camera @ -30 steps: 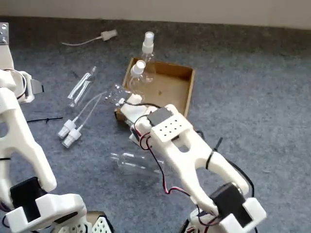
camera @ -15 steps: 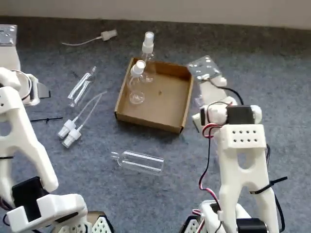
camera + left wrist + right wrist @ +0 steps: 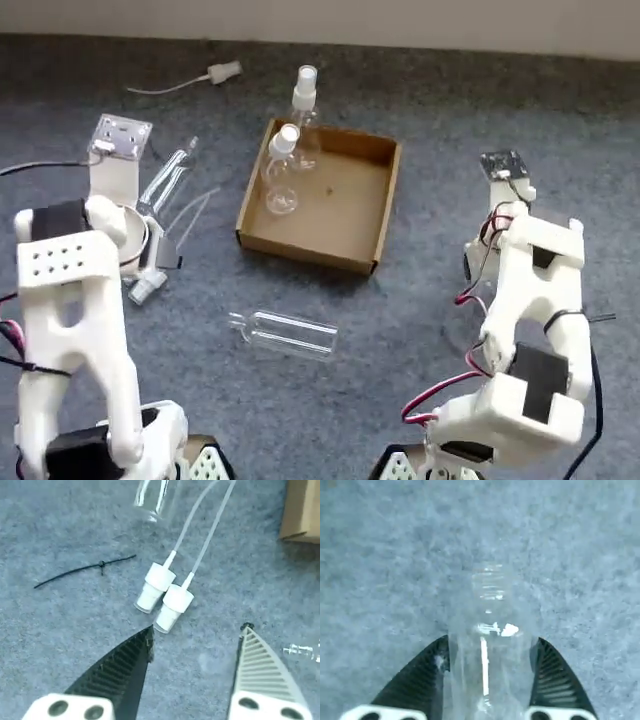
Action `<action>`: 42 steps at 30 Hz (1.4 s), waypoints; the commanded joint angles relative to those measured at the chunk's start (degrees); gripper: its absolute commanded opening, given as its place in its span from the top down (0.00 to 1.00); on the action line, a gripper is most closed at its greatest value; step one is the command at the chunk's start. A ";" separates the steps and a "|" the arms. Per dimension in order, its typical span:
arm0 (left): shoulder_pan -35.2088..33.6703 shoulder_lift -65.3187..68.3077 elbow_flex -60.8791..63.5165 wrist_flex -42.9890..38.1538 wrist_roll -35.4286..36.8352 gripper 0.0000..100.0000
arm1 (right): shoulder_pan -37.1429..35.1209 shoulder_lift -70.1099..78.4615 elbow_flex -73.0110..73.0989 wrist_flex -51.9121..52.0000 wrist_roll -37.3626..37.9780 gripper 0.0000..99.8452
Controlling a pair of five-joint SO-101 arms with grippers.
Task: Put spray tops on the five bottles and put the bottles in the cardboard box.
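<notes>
Two spray tops (image 3: 155, 582) lie just ahead of your left gripper (image 3: 197, 630), jaws spread wide. Your right gripper (image 3: 491, 642) straddles a clear bottle (image 3: 490, 595), neck pointing away.

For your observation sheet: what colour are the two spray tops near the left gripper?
The spray tops are white; left wrist view.

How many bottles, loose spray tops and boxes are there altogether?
Bottles with spray tops on: 2
Bottles without tops: 3
Loose spray tops: 3
Cardboard box: 1
Total: 9
</notes>
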 commanded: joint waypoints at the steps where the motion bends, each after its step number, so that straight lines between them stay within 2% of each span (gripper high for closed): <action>1: 1.10 -6.99 13.49 -8.35 -0.18 0.74 | 2.07 2.51 -0.31 -2.33 0.97 0.79; 3: 1.10 -8.75 17.01 -9.76 -0.18 0.74 | 2.59 4.35 -0.31 -3.65 0.97 0.76; 12: 1.36 -15.43 25.45 -12.48 -0.09 0.74 | 1.63 4.09 -0.84 -3.91 0.88 0.76; 20: 1.36 -16.40 26.15 -12.48 -0.09 0.74 | 1.54 3.21 -7.16 1.71 0.70 0.76; 37: 1.36 -16.40 26.24 -12.40 0.00 0.74 | -0.22 3.30 -10.15 2.07 0.88 0.76; 42: 1.10 -16.40 26.24 -12.40 0.00 0.74 | -0.22 3.30 -10.15 2.07 0.97 0.88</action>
